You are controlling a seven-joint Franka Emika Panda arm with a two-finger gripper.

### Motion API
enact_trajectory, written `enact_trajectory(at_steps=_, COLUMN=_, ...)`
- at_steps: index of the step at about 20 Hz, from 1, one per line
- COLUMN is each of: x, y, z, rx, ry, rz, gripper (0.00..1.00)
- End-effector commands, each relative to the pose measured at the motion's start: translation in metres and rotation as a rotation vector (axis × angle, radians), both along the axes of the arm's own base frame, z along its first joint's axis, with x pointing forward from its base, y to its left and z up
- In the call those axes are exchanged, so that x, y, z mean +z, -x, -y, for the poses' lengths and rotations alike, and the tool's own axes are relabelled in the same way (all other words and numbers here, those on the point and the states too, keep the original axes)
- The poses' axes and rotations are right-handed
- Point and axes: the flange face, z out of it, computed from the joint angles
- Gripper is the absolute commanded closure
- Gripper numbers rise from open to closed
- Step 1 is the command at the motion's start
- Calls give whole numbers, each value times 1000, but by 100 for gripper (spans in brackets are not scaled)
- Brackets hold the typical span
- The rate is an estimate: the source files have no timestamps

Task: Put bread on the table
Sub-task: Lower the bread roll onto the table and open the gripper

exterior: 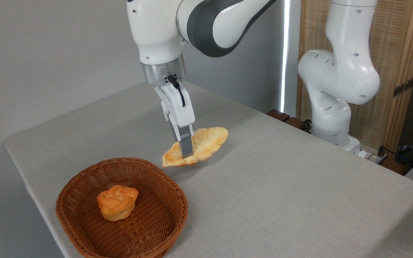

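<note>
The bread (206, 143) is a long pale golden braided loaf with pointed ends. My gripper (185, 152) is shut on its middle, one grey finger (185, 145) showing in front of the loaf. The loaf is tilted, its right end higher, and it hangs just above the table (281, 179), a grey-beige cloth surface, just beyond the far rim of the basket. I cannot tell whether its lower left tip touches the cloth.
A brown wicker basket (84, 229) stands at the front left with a small round orange bun (117, 201) in it. The arm's white base (335, 107) rises at the table's right far edge. The table's left edge lies close to the basket.
</note>
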Motion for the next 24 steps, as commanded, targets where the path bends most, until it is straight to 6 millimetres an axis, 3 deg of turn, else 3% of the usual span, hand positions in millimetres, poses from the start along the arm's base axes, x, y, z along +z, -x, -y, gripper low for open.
enact_trajectory(at_steps=1, x=2, y=7, z=-1, rx=12, ry=17, rz=-16, gripper=11)
enact_trajectory(at_steps=5, x=-2, y=9, z=-1, rx=12, ry=10, rz=-46, gripper=0)
enact_trajectory(at_steps=17, x=1, y=11, z=-1, rx=12, ry=16, rz=-55, gripper=0)
enact_trajectory(at_steps=24, x=11, y=10, z=2, rx=102, ry=89, rz=-53, gripper=0)
